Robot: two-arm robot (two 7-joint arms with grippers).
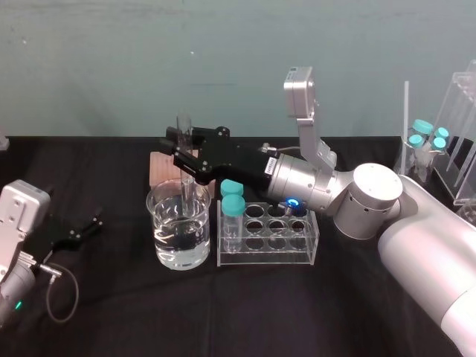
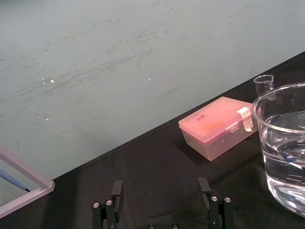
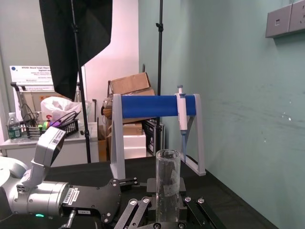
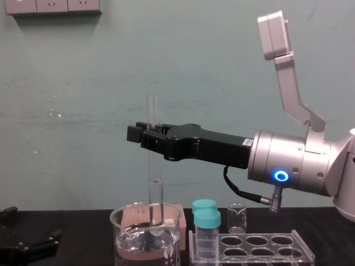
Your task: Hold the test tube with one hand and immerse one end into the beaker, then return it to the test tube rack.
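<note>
**Desk:** What is at the far left?

**Photographer:** The left gripper (image 1: 93,223) lies low on the black table (image 1: 223,312), its fingers spread apart with nothing between them, well apart from the glassware.

**Desk:** And moving in?

**Photographer:** The beaker (image 1: 165,238) stands on the table, part filled with clear liquid. The test tube (image 4: 154,160) hangs upright in it. Its rounded lower end is inside the beaker at the liquid's surface, and I cannot tell how far under. A pink box (image 2: 217,126) sits behind the beaker, with a small beaker (image 4: 237,217) near it.

**Desk:** Who holds the tube?

**Photographer:** The right gripper (image 4: 147,137), reaching in level from the right with its fingers clamped on the tube's upper part above the beaker's rim. A blue ring glows on its silver wrist.

**Desk:** And to the right?

**Photographer:** The test tube rack (image 1: 277,259) stands just beside the beaker, below that wrist. Two teal-capped vials (image 1: 233,201) stand in its holes nearest the beaker.
</note>
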